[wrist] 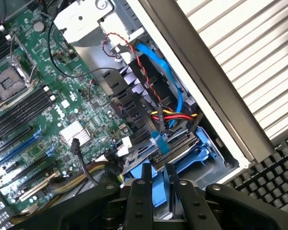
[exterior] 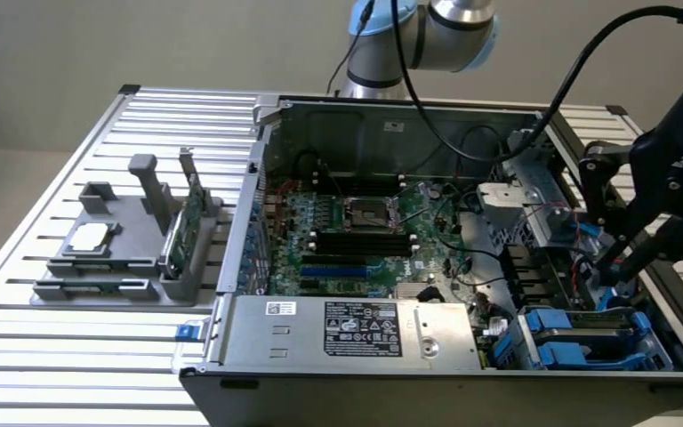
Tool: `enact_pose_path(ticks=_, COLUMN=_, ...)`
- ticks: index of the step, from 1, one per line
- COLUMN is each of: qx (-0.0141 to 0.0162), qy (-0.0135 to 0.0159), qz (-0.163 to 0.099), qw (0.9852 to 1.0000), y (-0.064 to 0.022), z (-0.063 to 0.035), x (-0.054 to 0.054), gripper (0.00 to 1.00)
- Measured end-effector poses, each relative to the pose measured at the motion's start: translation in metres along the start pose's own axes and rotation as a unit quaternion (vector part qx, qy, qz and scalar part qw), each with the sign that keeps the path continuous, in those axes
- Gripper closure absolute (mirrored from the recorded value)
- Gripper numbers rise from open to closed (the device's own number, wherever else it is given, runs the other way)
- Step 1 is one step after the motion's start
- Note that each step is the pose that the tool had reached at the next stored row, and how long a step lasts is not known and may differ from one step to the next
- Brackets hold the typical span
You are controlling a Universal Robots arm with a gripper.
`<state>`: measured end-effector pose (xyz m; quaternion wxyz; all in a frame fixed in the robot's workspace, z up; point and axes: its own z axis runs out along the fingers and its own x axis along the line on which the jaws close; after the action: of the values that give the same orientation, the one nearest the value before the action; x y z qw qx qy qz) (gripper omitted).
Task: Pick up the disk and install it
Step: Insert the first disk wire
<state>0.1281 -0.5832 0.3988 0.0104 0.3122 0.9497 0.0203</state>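
The disk shows edge-on as a blue carrier strip running forward from between my fingers. My gripper is shut on that blue edge. In the exterior view my gripper hangs inside the open computer case, at its end on the exterior view's right. It is just above the drive bay with its blue plastic carriers, and the disk's metal face and label are hidden behind the fingers. In the wrist view the blue bay frame lies directly ahead of the fingertips.
Red, yellow and black cables and a blue cable cross just beyond the bay. The motherboard and the power supply fill the case. A grey fixture holds a square chip and a green card. A keyboard lies outside the case.
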Motion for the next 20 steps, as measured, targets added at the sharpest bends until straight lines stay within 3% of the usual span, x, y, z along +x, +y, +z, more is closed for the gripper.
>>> enact_pose_path(ticks=4, qx=0.0001, qy=-0.0002, qz=0.005, qw=1.0, y=0.0037, z=-0.0005, x=-0.003, gripper=0.75)
enact_pose_path(ticks=15, qx=-0.0001, qy=-0.0002, qz=0.008, qw=1.0, y=0.024, z=0.0024, x=-0.03, gripper=0.75)
enact_pose_path(ticks=20, qx=-0.0007, qy=-0.0001, qz=0.016, qw=0.9999, y=0.0219, z=0.0108, x=-0.034, gripper=0.75)
